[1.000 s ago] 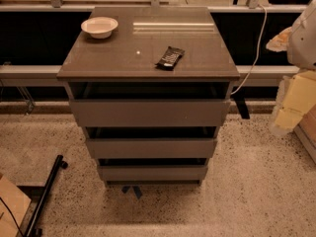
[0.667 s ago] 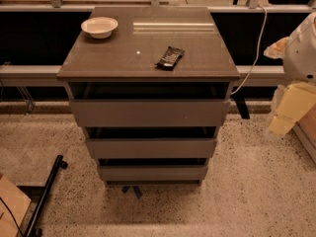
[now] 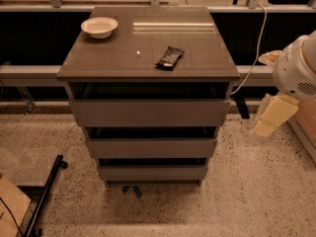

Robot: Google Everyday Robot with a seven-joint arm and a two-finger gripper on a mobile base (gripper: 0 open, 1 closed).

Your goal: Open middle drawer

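Observation:
The grey-brown cabinet (image 3: 148,65) stands in the middle of the view with three handleless drawers. The middle drawer (image 3: 150,147) has a plain flat front that sits between the larger top drawer front (image 3: 149,113) and the smaller lowest front (image 3: 152,173). A dark gap shows above each front. My gripper (image 3: 265,126), cream-coloured under the white arm (image 3: 298,70), hangs to the right of the cabinet a little above the height of the cabinet top. It is apart from the cabinet and holds nothing that I can see.
A white bowl (image 3: 99,26) and a black packet (image 3: 170,58) lie on the cabinet top. A white cable (image 3: 255,48) hangs at the right. A black pole (image 3: 47,194) and cardboard (image 3: 10,209) lie on the speckled floor at lower left.
My arm and gripper have moved a little left and down, closer to the cabinet's right side. The drawers, bowl and packet have not moved.

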